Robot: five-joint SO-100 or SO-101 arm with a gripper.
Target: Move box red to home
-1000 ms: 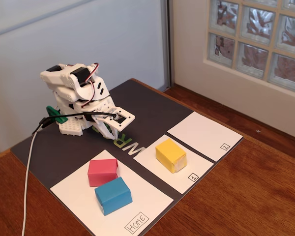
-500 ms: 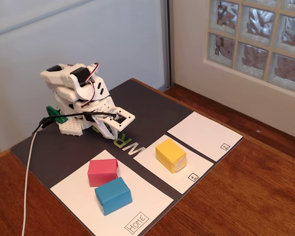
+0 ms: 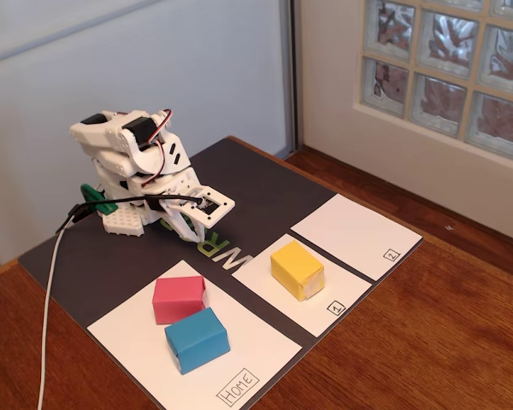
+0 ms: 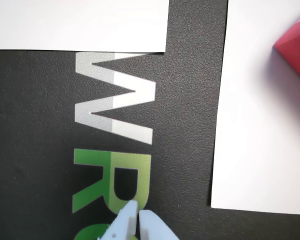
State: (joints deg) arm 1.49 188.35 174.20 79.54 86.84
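Observation:
The red box (image 3: 179, 298) lies on the large white Home sheet (image 3: 265, 350), at its far left part, with the blue box (image 3: 197, 340) just in front of it. In the wrist view only a corner of the red box (image 4: 296, 46) shows at the right edge, on the white sheet (image 4: 260, 135). My gripper (image 3: 191, 229) is folded back near the arm's base, low over the dark mat, apart from the boxes. In the wrist view its fingertips (image 4: 136, 214) are closed together with nothing between them.
A yellow box (image 3: 297, 269) sits on the smaller sheet labelled 1 (image 3: 335, 307). The sheet labelled 2 (image 3: 359, 235) is bare. The dark mat (image 3: 265, 188) with printed letters lies on a wooden table. A white cable (image 3: 50, 299) trails at left.

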